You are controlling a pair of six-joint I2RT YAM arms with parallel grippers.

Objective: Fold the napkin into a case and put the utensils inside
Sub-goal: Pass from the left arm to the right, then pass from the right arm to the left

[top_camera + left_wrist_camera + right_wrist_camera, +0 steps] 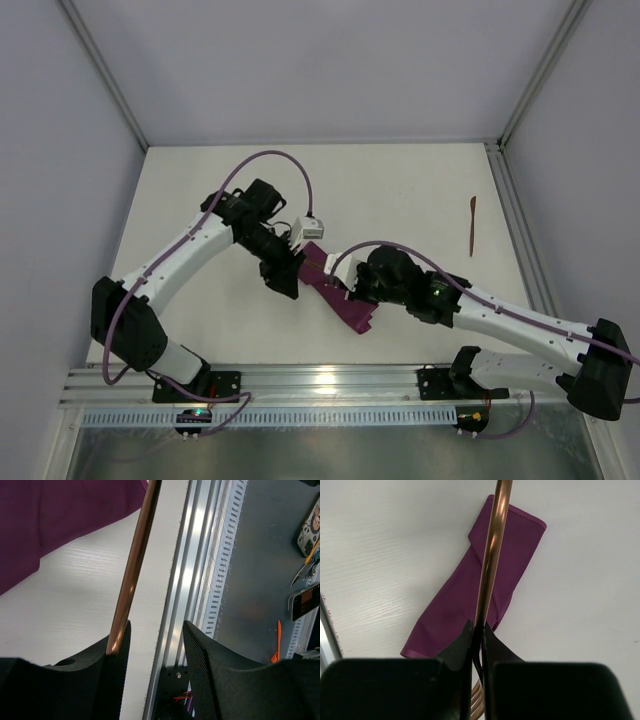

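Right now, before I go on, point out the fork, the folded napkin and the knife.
fork (490, 555): right wrist view, middle of its copper handle.
napkin (451, 611): right wrist view, flat cloth just left of the handle.
knife (472, 225): top view, its middle, lying alone at the table's right side.

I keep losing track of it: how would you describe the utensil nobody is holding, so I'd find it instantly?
Start at the white table and go toward its right edge, beside the metal rail. There the knife lies alone, a slim copper-brown sliver. Its twin, the fork, is pinched by the right gripper over the purple napkin mid-table.
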